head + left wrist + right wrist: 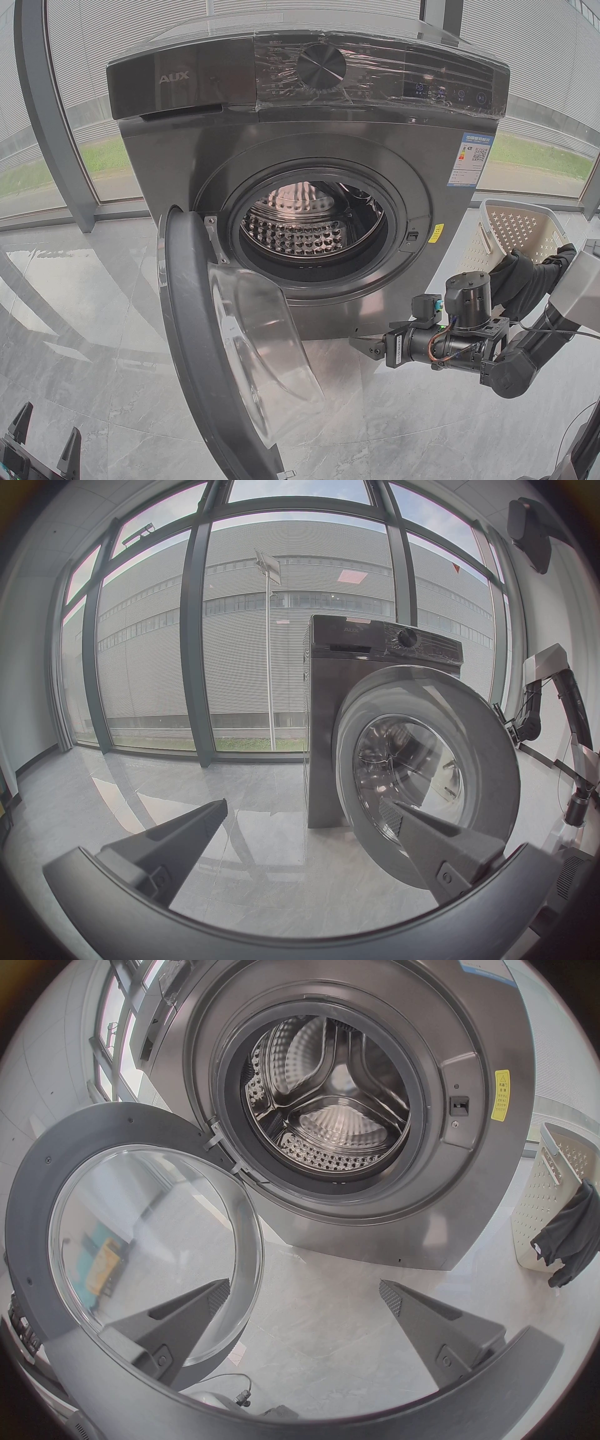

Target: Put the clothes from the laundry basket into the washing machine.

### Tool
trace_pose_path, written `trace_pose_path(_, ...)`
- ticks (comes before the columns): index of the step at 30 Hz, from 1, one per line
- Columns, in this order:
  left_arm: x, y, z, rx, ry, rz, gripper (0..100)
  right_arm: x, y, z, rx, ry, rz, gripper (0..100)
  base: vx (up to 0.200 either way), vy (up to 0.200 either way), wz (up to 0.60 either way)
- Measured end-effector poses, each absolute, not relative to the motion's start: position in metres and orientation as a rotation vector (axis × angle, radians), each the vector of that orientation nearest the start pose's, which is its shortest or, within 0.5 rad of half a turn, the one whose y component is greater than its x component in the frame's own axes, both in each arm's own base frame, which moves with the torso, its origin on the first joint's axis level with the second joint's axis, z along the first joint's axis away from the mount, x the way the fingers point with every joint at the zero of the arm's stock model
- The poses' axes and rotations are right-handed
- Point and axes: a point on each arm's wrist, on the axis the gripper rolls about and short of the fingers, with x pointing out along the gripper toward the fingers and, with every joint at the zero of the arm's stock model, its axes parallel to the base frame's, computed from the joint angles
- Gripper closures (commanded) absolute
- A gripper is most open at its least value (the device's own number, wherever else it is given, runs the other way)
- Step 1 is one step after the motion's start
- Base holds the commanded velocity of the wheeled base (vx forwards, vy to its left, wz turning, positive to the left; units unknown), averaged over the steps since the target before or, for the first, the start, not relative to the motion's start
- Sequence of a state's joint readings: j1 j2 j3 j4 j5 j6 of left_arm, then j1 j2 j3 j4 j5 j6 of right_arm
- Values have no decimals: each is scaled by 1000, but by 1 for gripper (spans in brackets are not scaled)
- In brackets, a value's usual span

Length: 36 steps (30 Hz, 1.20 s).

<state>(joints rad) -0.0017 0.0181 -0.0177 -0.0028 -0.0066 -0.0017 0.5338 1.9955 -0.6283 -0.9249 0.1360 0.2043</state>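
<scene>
Head view is showing the right tool [365,345], spread apart and empty, hanging before the washing machine [300,156] while the black garment [522,281] is draping over the rim of the laundry basket [519,228], where a shallow pinch is probably risking tipping it.

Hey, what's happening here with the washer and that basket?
A two-armed robot faces the washing machine, its door swung open and the drum looking empty. A dark garment hangs over the laundry basket rim beside the machine. Both the right gripper and left gripper are open and hold nothing.
</scene>
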Motion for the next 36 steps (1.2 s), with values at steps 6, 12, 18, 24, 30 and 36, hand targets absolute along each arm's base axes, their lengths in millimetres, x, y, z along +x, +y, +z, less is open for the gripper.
trace_pose_path(6, -23, 0, 81, -2, -2, -6, 0, 288, 179, 69, 107, 503, 623, 0, 0, 0, 0)
trace_pose_path(12, -23, 0, 81, -2, -2, -7, 0, 282, 204, 64, 97, 490, 694, 0, 0, 0, 0)
trace_pose_path(18, -23, 0, 81, -2, -2, -8, 0, 273, 220, 59, 108, 493, 738, 0, 0, 0, 0)
trace_pose_path(24, -23, 0, 81, -1, -2, -8, 0, 273, 222, 60, 129, 483, 754, 0, 0, 0, 0)
trace_pose_path(30, -23, 0, 81, -2, -2, -7, 0, 282, 222, 65, 138, 455, 748, 0, -200, 0, 0)
trace_pose_path(36, -23, 0, 81, 0, -2, -6, 0, 292, 222, 63, 143, 456, 743, 0, -100, 0, 0)
